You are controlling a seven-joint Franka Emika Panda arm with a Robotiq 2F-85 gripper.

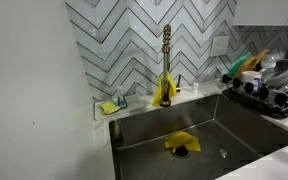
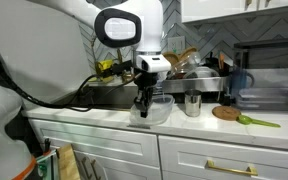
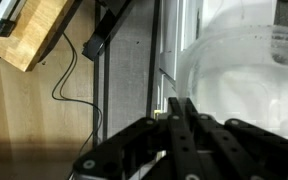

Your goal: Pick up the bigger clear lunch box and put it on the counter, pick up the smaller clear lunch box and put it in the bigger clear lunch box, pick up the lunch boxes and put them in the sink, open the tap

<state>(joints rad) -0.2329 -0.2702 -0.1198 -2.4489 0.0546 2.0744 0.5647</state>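
Robot gripper [image 2: 143,103], fingers pressed together, pinches the rim of a clear box [image 2: 161,108] sitting on the white counter [image 2: 194,123].

We find no text, label, brand, number or sign that can be read in any of the views.
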